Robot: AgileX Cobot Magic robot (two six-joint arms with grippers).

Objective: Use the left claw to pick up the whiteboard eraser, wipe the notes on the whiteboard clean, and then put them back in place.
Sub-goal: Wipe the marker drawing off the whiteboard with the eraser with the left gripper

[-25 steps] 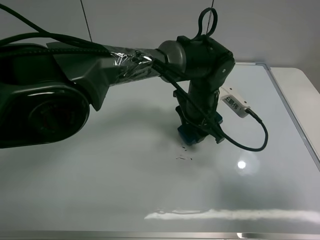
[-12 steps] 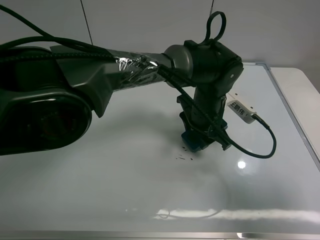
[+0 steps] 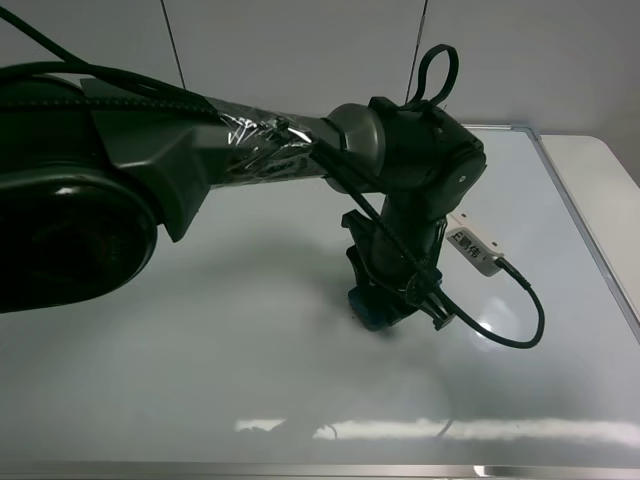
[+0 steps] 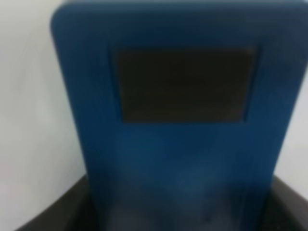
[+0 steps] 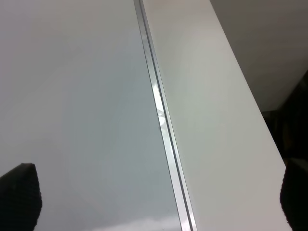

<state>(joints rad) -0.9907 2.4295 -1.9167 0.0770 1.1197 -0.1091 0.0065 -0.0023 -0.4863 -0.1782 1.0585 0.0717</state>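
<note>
Whiteboard eraser [image 3: 368,312]: a small blue block near the middle of the whiteboard [image 3: 200,330], slightly right of centre in the high view. Its underside appears to rest against the glossy surface. In the left wrist view it fills the frame, with one dark square patch on top.
Left claw [image 3: 392,303]: black and pointing straight down at the board. Its jaws are closed tight on the eraser, gripping it from both sides.
Left arm [image 3: 250,150]: thick and dark, entering from the left of the high view. The forearm stretches almost level over the board, and a crinkled silvery wrap covers part of it. At the wrist it bends sharply downward.
Labelled box [image 3: 470,248]: small and white, sticking out from the claw's right side.
Cable [image 3: 520,335]: black, curving from the box back across the front of the claw to the forearm. A cable loop [image 3: 437,70] stands above the wrist.
Right gripper [image 5: 156,197]: two dark fingertips at opposite edges of its own wrist view. The jaws are spread wide and hold nothing.
Silver frame [image 5: 163,125]: the board's edge, passing beneath the right gripper.
Counter [image 3: 600,170]: white, just beyond the frame on the right.
</note>
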